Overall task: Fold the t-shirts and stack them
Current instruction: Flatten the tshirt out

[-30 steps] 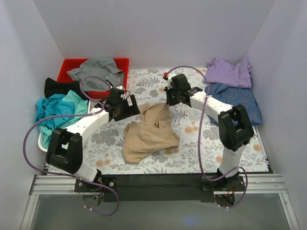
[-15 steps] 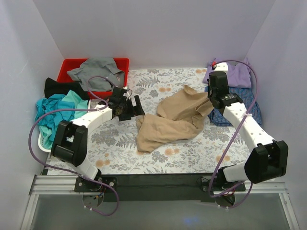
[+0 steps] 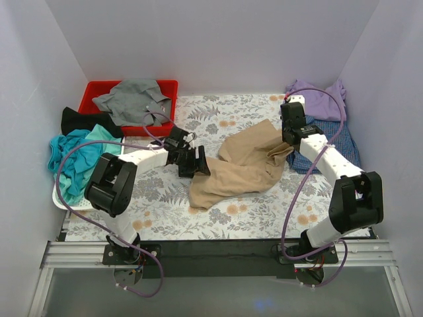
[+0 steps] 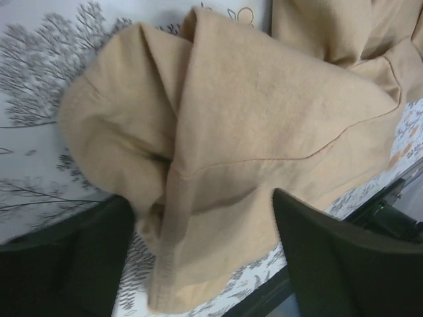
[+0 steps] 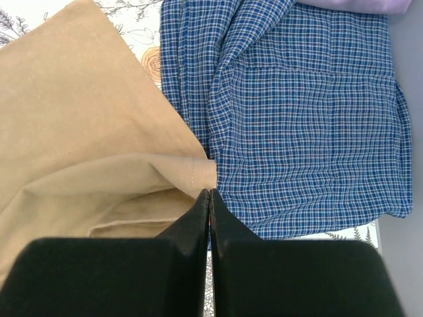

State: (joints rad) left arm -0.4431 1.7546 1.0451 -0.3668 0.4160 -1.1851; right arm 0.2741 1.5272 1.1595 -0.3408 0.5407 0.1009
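The tan-beige t-shirt (image 3: 241, 168) lies crumpled on the floral table cover (image 3: 218, 115) at the centre. My right gripper (image 3: 291, 143) is shut on its right edge; in the right wrist view the closed gripper (image 5: 209, 193) pinches a fold of the tan cloth (image 5: 86, 132) just over the blue-checked shirt (image 5: 297, 119). My left gripper (image 3: 195, 162) is open at the tan shirt's left edge. In the left wrist view it (image 4: 205, 264) is spread wide, with a seamed fold of the tan shirt (image 4: 231, 119) between the fingers (image 4: 344, 264).
A lavender shirt (image 3: 317, 99) and the blue-checked shirt (image 3: 334, 135) lie at the back right. A grey shirt (image 3: 132, 96) fills the red bin (image 3: 92, 89). A black shirt (image 3: 82, 119) and a teal shirt (image 3: 79, 155) lie at the left, the teal one over a white basket (image 3: 58, 198).
My right gripper has pulled the tan shirt to the right, toward the blue-checked shirt. My left gripper has moved right and now straddles the tan shirt's left edge.
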